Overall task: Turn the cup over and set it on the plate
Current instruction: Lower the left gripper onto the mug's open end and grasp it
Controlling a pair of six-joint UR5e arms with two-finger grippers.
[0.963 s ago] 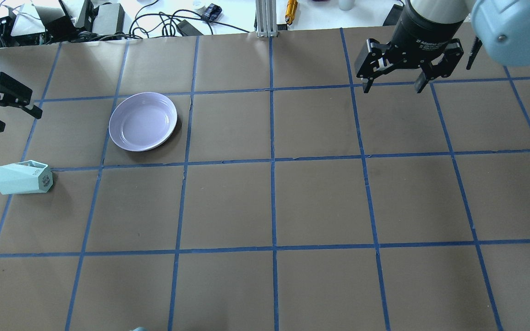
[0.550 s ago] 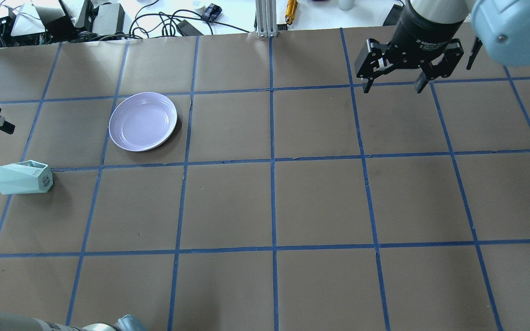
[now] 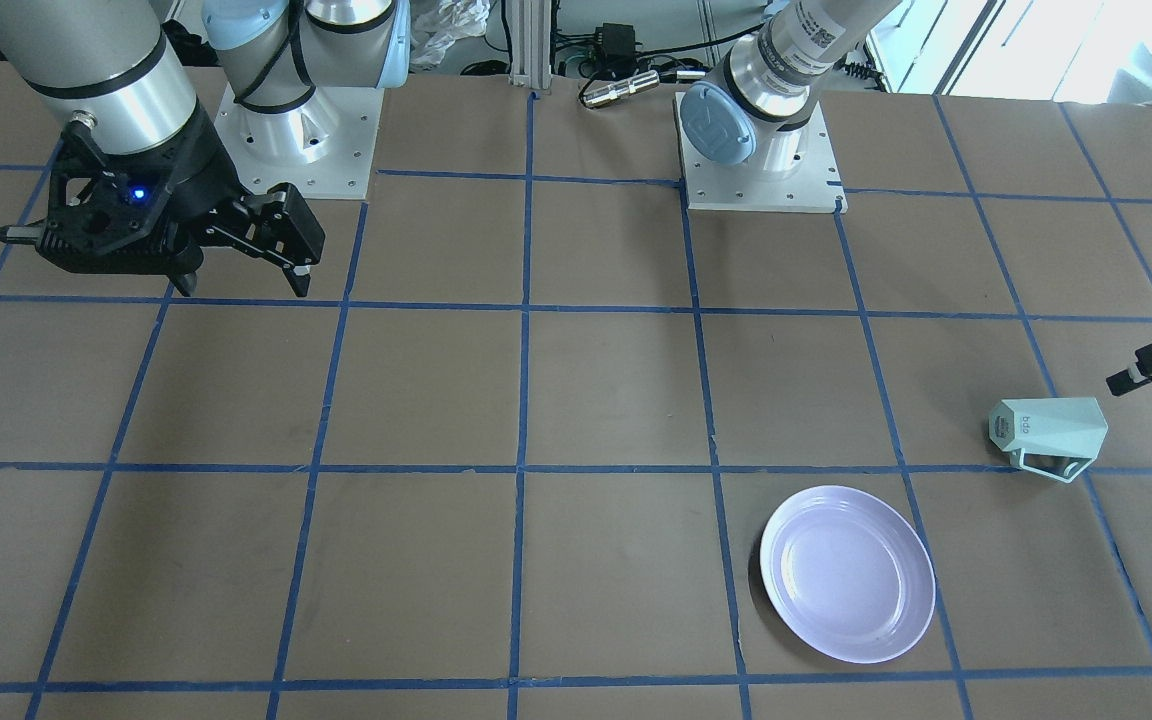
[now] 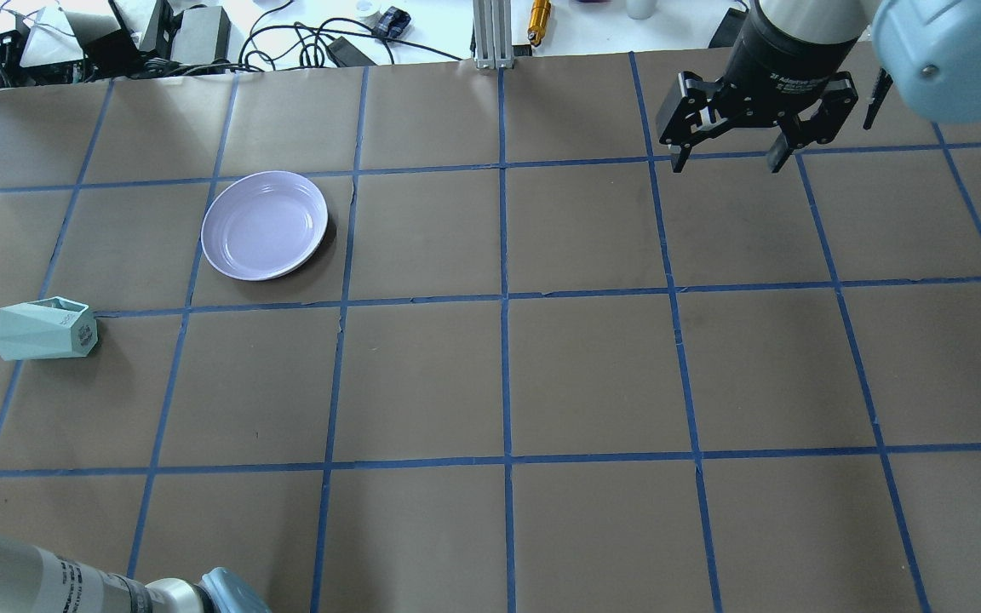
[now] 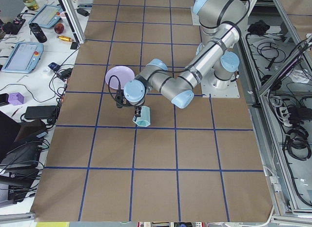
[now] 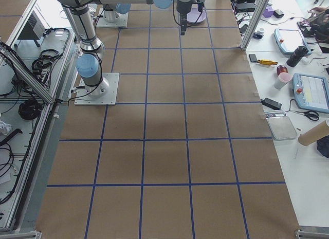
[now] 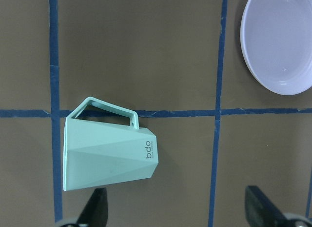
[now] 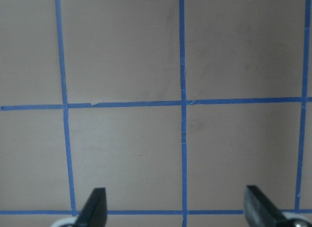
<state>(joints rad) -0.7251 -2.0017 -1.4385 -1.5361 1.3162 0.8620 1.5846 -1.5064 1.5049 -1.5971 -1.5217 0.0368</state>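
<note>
the left gripper (image 7: 178,210) is hovering above the table (image 4: 499,375) with its fingers (image 7: 97,205) spread wide and nothing between them. just ahead of them in the wrist view, the cup (image 7: 109,151) is lying on its side, apart from both fingers and sitting nearer to one than the other. its handle is lying along a tape line (image 7: 170,113) on the side toward the plate. its lettered base is pointing toward the table's middle and its mouth is facing the table's left end.

the step in hand is looking like the line-up for the pick. doing it well is meaning four things:
- centring the open span over the cup's body, not the handle
- setting the fingers on two opposite flat facets rather than on ridges, since the smooth faceted body is likely to twist or slip
- coming down far enough to take the body around its middle without scraping the table
- keeping enough wrist travel in hand for turning the mouth upward

farther on, the plate (image 4: 265,226) is sitting near the cup but not touching it, with nothing on it. the carry is looking short, and aiming for the flat middle is the way to keep the cup off the raised rim.

far across the table, the right gripper (image 4: 727,160) is hanging spread and holding nothing, well apart from both things.
</note>
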